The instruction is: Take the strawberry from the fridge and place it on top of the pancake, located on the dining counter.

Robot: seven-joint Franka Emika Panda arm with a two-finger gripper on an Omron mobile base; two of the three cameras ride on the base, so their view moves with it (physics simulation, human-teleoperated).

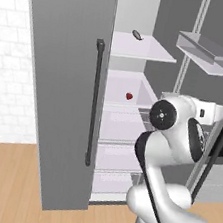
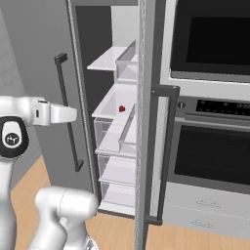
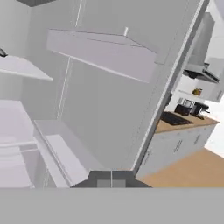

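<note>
The strawberry (image 1: 129, 96) (image 2: 122, 109) is a tiny red berry lying on a white middle shelf inside the fridge (image 1: 63, 76). The fridge's right door (image 2: 145, 122) stands open and its left door is shut. My gripper (image 3: 111, 178) is shut with nothing between its tips. It is raised at about the strawberry's height, outside the fridge and to the right of the shelf, and faces the inner side of the open door (image 3: 100, 52). The pancake and the dining counter are out of view.
A small dark object (image 1: 137, 35) lies on the upper shelf. Clear drawers (image 1: 117, 155) sit below the strawberry's shelf. The door's bins (image 1: 208, 54) jut out near my wrist. A black built-in oven (image 2: 210, 97) stands right of the fridge. A wall counter with a stovetop (image 3: 179, 120) lies beyond.
</note>
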